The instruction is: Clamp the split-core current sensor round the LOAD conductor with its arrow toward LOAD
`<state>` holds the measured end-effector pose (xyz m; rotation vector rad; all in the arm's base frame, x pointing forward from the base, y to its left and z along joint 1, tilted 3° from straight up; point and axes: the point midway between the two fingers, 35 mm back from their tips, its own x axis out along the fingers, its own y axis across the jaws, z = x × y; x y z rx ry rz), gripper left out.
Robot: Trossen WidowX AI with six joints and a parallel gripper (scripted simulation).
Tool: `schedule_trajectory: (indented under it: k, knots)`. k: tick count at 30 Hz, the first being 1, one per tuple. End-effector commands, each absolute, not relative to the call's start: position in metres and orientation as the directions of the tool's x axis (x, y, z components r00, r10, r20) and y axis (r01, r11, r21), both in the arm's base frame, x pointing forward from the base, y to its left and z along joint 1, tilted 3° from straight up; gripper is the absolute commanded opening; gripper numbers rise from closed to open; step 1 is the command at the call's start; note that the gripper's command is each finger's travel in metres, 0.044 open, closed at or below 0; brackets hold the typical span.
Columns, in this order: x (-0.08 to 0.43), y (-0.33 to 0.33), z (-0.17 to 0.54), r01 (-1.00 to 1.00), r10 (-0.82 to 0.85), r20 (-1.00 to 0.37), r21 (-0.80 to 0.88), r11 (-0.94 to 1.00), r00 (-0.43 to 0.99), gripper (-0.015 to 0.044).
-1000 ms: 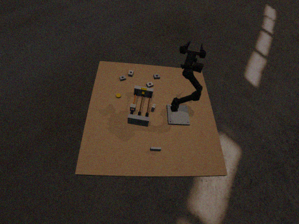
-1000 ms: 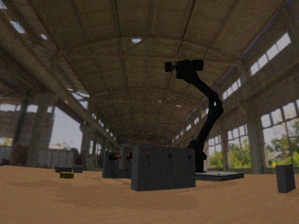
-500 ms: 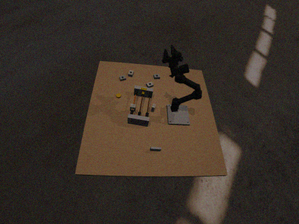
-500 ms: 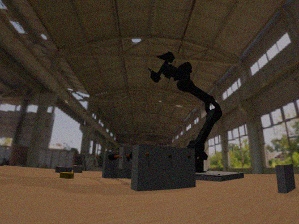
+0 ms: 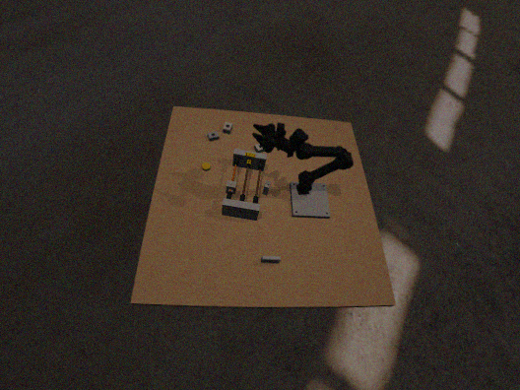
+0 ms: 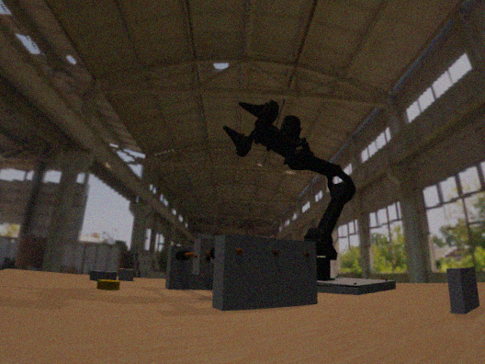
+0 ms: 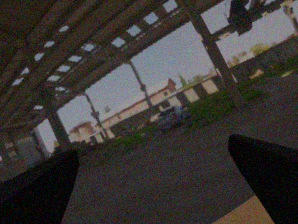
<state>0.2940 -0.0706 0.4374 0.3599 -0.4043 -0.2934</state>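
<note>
My gripper (image 5: 254, 131) (image 6: 231, 115) (image 7: 154, 149) is open and empty, high above the table and behind the rear terminal block. Three copper conductors run between the rear block (image 5: 238, 160) and the front block (image 5: 240, 209) (image 6: 266, 276); the middle conductor (image 5: 246, 181) lines up with a yellow marker (image 5: 250, 155) on the rear block, its lettering too small to read. A small grey-white piece (image 5: 228, 186) sits at the left conductor; whether it encircles it is unclear. Another small grey piece (image 5: 266, 187) stands right of the conductors. Which piece is the open sensor, and its arrow, cannot be told.
Two small blocks (image 5: 227, 128) (image 5: 213, 136) lie at the rear left, and a light piece (image 5: 258, 148) is partly hidden below the gripper. A yellow disc (image 5: 206, 166) (image 6: 107, 285) lies left. A grey bar (image 5: 271, 259) (image 6: 463, 290) is near the front. The arm's base plate (image 5: 310, 203) is right.
</note>
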Motion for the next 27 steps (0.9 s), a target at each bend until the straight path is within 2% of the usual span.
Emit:
schedule_trajectory:
  k: [1,6,11,13,16,20,24,27]
  knots:
    - [0.309,-0.040,0.388,0.151,-0.198,0.213,0.216,0.965,0.957,0.0440]
    - [0.316,-0.001,0.325,0.007,-0.007,0.056,0.007,1.000,0.998,0.0440]
    - [0.316,0.000,0.323,0.000,0.000,0.050,0.000,1.000,0.999,0.0440]
    - [0.320,-0.009,0.317,0.028,-0.028,0.006,-0.001,1.000,1.000,0.0440]
    - [0.331,-0.050,0.293,0.148,-0.146,-0.180,-0.005,0.989,0.973,0.0440]
    - [0.328,-0.106,0.259,0.301,-0.275,-0.433,-0.008,0.954,0.859,0.0440]
    - [0.306,-0.150,0.225,0.419,-0.308,-0.678,0.000,0.908,0.668,0.0440]
    - [0.280,-0.174,0.206,0.501,-0.273,-0.821,0.018,0.865,0.501,0.0440]
